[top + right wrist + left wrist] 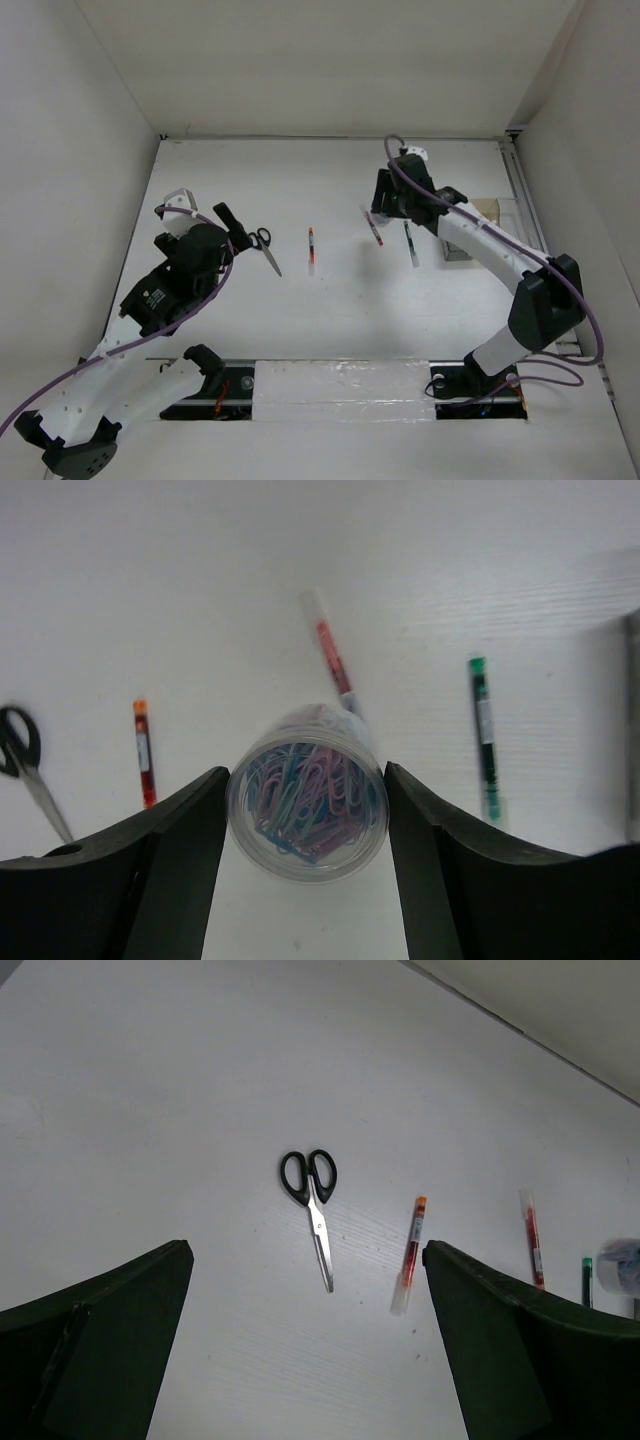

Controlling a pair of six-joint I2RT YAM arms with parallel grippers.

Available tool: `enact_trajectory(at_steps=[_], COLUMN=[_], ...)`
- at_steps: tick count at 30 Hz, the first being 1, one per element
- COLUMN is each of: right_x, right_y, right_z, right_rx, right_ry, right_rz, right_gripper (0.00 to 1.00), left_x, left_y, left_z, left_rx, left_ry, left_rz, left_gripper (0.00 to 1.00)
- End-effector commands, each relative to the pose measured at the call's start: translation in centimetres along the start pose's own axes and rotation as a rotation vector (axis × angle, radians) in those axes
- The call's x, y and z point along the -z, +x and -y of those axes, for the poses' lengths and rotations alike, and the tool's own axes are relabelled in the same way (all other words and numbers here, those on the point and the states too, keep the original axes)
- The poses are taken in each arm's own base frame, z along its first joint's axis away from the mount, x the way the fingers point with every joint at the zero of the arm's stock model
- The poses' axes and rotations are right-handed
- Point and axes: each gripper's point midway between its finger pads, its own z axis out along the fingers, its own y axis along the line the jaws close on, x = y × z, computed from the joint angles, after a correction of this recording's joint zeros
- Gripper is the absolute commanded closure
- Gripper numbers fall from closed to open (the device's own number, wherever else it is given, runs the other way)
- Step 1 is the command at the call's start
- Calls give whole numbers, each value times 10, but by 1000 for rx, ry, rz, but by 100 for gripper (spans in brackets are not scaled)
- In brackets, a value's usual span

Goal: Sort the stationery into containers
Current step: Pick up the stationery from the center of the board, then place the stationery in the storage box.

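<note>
The right gripper (305, 780) is clamped on a clear tub of coloured paper clips (305, 820) above a red-and-white pen (335, 665), so the carry seems in hand and next needs a swing toward 3 o'clock to the organizer (488, 210), while the left gripper (305, 1250) gapes, scissors (310, 1195) at its 12 o'clock

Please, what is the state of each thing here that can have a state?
scissors, blades closed, lying free
left gripper, open, empty
right gripper, shut on paper-clip tub
paper-clip tub, filled, held
red pen beside scissors, lying free
second red pen, lying free
green pen, lying free
</note>
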Motion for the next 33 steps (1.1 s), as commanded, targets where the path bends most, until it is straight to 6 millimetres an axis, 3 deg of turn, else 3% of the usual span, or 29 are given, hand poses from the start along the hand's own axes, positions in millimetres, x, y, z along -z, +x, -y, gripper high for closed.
enact_trajectory(at_steps=[1,2,8,9,11,13,20,24,33], right_x=[8,7,23,29,35,40,43,35,1], right_y=[-43,-56,-90,-97,-107,-111,-121,-113,-93], right_z=[48,71,140,163,181,211,271,293,301], right_rx=[-65,-114,-234,-264,-308,-362,-462,-493,-529], right_ry=[114,162,298,356,388,442,544,570,535], right_rz=[76,101,181,194,218,235,260,245,178], right_gripper=[100,100,100,100,100,100,100,100,100], left_x=[0,0,0,0,0,0,-1,1,1], left_y=[-4,-4,-3,-3,-3,-2,0,-1,-2], left_z=[2,2,3,3,6,7,9,8,10], left_rx=[8,8,8,8,15,6,0,-3,3], left_ry=[9,9,16,16,28,35,37,42,54], left_rz=[17,17,11,11,11,5,-6,-1,-2], left_gripper=[0,0,0,0,0,0,0,0,0])
